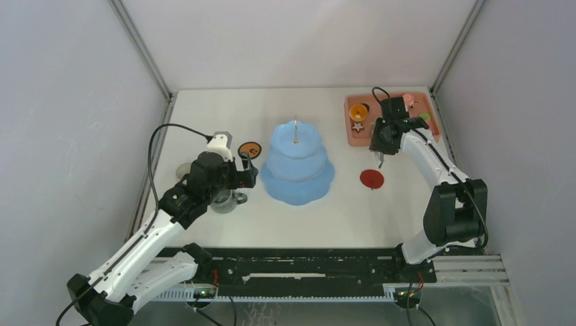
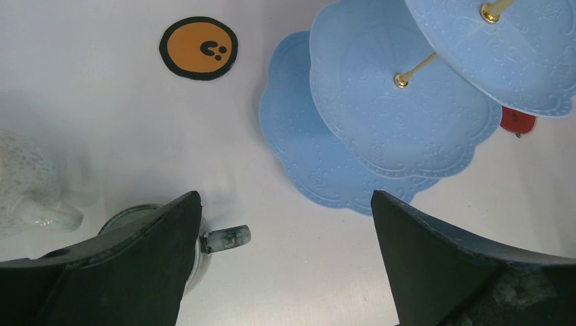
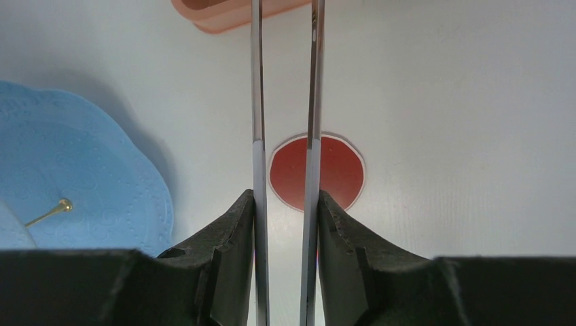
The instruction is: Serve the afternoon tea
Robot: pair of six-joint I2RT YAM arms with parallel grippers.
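Note:
The light blue three-tier cake stand (image 1: 297, 163) stands mid-table with bare tiers; it also shows in the left wrist view (image 2: 380, 115) and in the right wrist view (image 3: 81, 176). My left gripper (image 1: 244, 170) (image 2: 285, 204) is open and empty, just left of the stand. The grey-green mug (image 1: 224, 200) (image 2: 227, 238) sits under its left finger. The white mug (image 1: 183, 170) (image 2: 27, 190) is further left. My right gripper (image 1: 380, 136) (image 3: 285, 197) is shut on the metal tongs (image 3: 258, 102), whose arms are slightly apart and empty. An orange tart (image 1: 358, 112) and a star cookie (image 1: 357, 127) lie on the pink tray (image 1: 360, 140).
An orange coaster (image 1: 250, 149) (image 2: 199, 47) lies left of the stand. A red coaster (image 1: 371, 179) (image 3: 333, 170) lies right of it, under the tongs. A pink swirl roll (image 1: 408, 99) sits at the tray's far side. Walls enclose the table.

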